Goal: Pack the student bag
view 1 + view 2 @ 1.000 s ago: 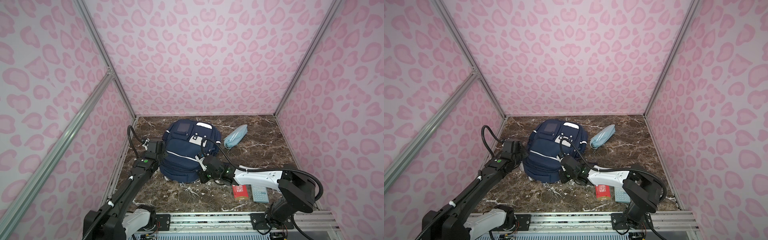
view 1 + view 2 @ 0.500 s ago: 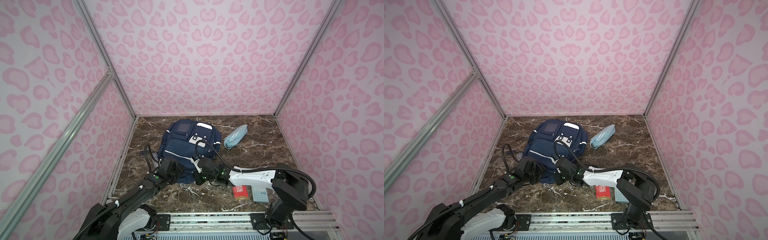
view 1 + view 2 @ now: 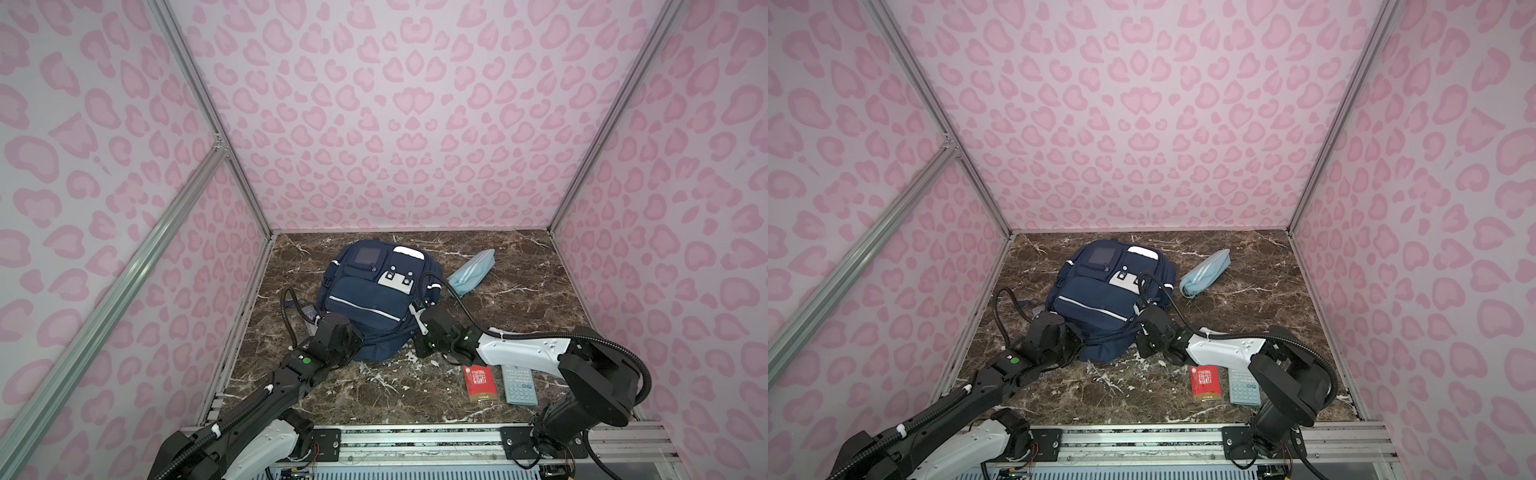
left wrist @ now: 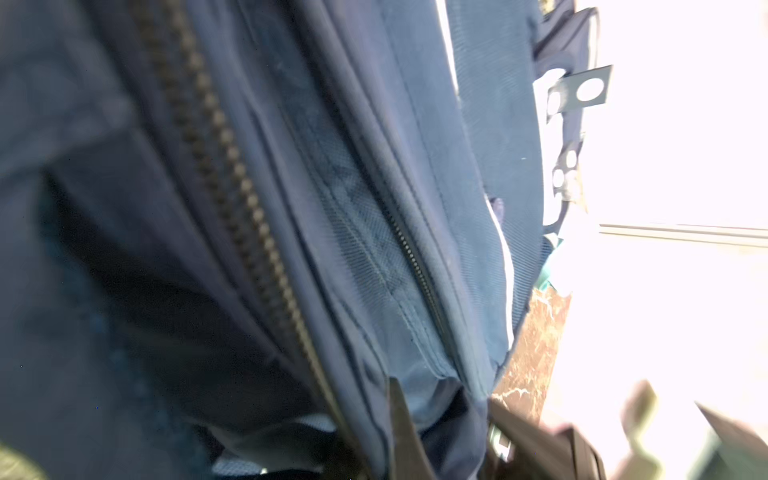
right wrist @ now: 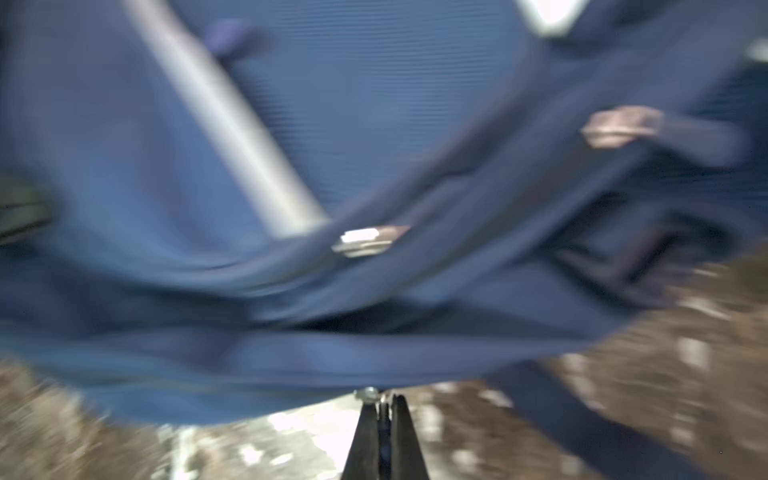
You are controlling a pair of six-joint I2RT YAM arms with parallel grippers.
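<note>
The navy student bag [image 3: 365, 299] [image 3: 1100, 299] lies flat on the marble floor, its white-dotted flap facing up. My left gripper [image 3: 359, 349] [image 3: 1075, 347] presses into the bag's near left edge. In the left wrist view this gripper [image 4: 442, 392] is shut on a fold of blue fabric beside a long zipper [image 4: 232, 199]. My right gripper [image 3: 417, 328] [image 3: 1140, 330] sits at the bag's near right corner. In the right wrist view it [image 5: 384, 399] is shut, just below the bag's blurred hem.
A light-blue pencil pouch [image 3: 471, 272] lies right of the bag near the back. A red booklet [image 3: 480, 382] and a grey calculator [image 3: 519, 384] lie at the front right under the right arm. Pink patterned walls close in three sides.
The left arm swung from the bag's left side down to its near edge, and its jaws closed on the fabric. The right gripper stayed shut and shifted slightly right along the near edge.
</note>
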